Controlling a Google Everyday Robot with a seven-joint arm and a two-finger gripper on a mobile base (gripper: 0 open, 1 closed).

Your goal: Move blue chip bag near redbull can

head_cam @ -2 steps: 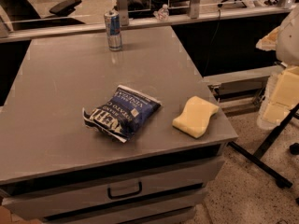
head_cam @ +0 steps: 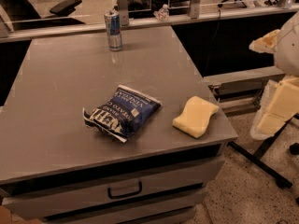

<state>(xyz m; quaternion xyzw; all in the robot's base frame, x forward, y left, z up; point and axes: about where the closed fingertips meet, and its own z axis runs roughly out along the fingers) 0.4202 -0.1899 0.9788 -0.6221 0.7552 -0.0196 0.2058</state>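
Observation:
The blue chip bag [head_cam: 122, 112] lies flat on the grey table [head_cam: 56, 78], near its front middle, white lettering facing up. The redbull can [head_cam: 113, 30] stands upright at the table's far edge, well behind the bag and slightly to its left. My gripper [head_cam: 264, 42] is at the right edge of the view, off the table, well to the right of both the bag and the can, with nothing in it. The pale arm segment [head_cam: 280, 107] is above it.
A pale yellow wavy sponge [head_cam: 196, 116] lies on the table's front right corner, right of the bag. A small clear bottle [head_cam: 162, 12] sits on the ledge behind the table. A drawer handle [head_cam: 124, 190] is below the front edge. A black stand leg [head_cam: 259, 160] crosses the floor at right.

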